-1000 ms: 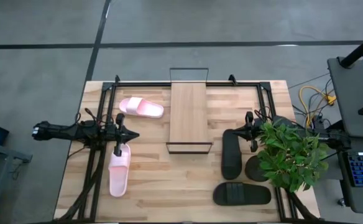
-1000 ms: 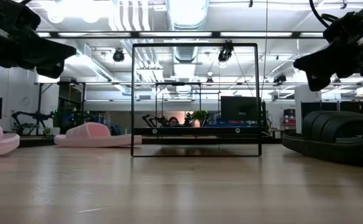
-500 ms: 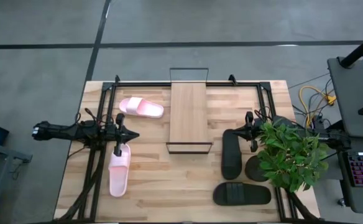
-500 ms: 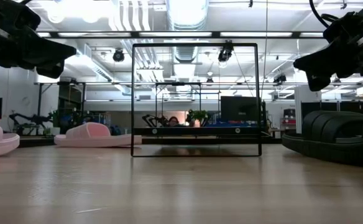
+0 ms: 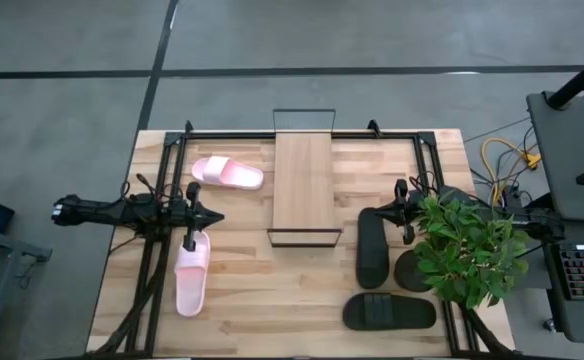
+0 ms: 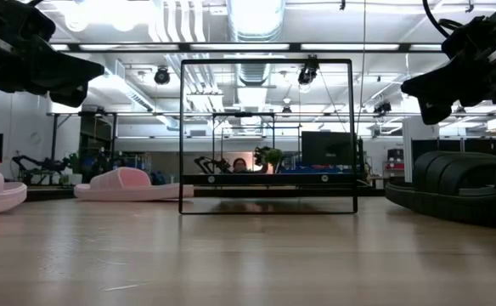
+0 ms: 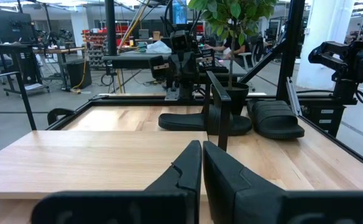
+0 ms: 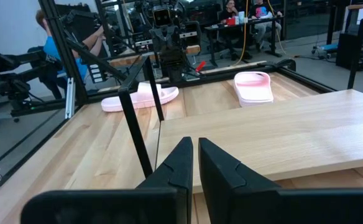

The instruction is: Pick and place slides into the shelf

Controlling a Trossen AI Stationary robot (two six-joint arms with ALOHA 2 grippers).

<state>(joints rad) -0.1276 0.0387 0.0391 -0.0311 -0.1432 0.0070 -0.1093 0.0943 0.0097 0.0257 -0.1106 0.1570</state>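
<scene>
Two pale pink slides lie on the table's left half: one [image 5: 228, 172] near the far edge, one [image 5: 192, 274] nearer. Two black slides lie on the right half: one [image 5: 372, 248] lengthwise, one [image 5: 389, 312] crosswise near the near edge. All rest on their soles. The shelf [image 5: 306, 185], a light-wood panel on a thin black wire frame, stands mid-table. My left gripper [image 5: 218, 216] hovers shut above the table, just beyond the nearer pink slide's far end, pointing at the shelf [image 7: 107, 162]. My right gripper [image 5: 364, 212] hovers shut over the lengthwise black slide's far end, facing the shelf [image 8: 281, 137].
A potted plant [image 5: 462, 250] stands on the table's right edge beside the right arm. A black frame [image 5: 302, 132] runs along the table's far and side edges. Bare wood shows between the shelf and the near edge. A person in blue [image 8: 51, 50] stands beyond the table.
</scene>
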